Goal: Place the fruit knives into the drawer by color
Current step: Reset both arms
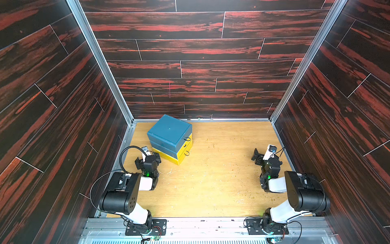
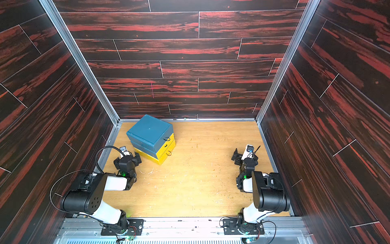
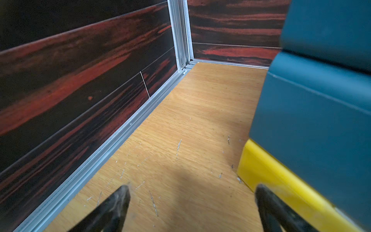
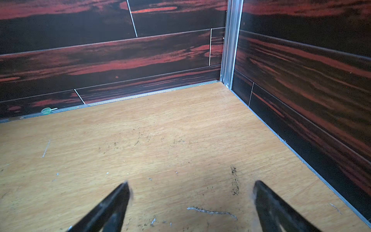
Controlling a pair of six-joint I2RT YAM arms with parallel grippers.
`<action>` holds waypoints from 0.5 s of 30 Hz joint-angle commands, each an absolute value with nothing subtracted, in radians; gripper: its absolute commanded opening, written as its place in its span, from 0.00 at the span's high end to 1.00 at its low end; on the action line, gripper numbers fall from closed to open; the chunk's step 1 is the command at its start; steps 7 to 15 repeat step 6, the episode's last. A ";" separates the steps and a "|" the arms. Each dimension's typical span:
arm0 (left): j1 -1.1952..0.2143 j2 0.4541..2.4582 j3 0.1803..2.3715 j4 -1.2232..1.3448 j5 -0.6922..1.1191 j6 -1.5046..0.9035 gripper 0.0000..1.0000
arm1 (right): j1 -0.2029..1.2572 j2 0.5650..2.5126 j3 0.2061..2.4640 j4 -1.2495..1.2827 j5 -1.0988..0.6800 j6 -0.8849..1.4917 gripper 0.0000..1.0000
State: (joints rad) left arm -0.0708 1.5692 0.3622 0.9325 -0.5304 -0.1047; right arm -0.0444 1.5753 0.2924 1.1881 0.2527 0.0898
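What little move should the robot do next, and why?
I'd guess it should just wait with its arms where they are. No fruit knives show anywhere on the table, the drawer chest looks fully shut, and the left tool and right tool are both open and empty.

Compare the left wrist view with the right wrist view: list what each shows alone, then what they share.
Left wrist only: the drawer, teal above yellow, close beside the left gripper.
Right wrist only: a small green object at the foot of the wall, and a dark smudge on the table.
Both: the wooden table, dark red plank walls meeting at a metal corner post, and open jaws with nothing between them. Neither shows a fruit knife.
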 commanded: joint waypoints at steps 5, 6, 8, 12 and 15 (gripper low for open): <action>-0.055 1.549 0.385 0.911 -0.519 -0.111 0.00 | -0.047 1.566 0.287 1.188 0.248 0.095 0.02; -0.055 1.548 0.384 0.911 -0.519 -0.111 0.00 | -0.047 1.566 0.287 1.188 0.248 0.095 0.02; -0.055 1.548 0.384 0.911 -0.519 -0.111 0.00 | -0.047 1.566 0.287 1.188 0.248 0.095 0.02; -0.055 1.548 0.384 0.911 -0.519 -0.111 0.00 | -0.047 1.566 0.287 1.188 0.248 0.095 0.02; -0.055 1.548 0.384 0.911 -0.519 -0.111 0.00 | -0.047 1.566 0.287 1.188 0.248 0.095 0.02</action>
